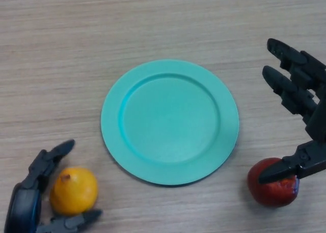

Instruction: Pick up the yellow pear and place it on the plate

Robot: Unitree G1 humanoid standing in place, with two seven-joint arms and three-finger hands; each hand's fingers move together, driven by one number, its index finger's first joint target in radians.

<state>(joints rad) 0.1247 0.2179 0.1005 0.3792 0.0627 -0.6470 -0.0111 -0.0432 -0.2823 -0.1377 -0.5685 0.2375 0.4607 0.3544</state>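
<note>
Yellow pear [74, 190] on counter [153, 24], near plate [112, 116], bracketed by left robot hand [30, 192], fingers spread, not yet clamped: grasp likely pending. Right robot hand [300, 106] open above red fruit [272, 184].

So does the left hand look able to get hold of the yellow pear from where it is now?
Probably yes: the left hand already brackets the yellow pear, fingers on either side and nothing between them.
</note>
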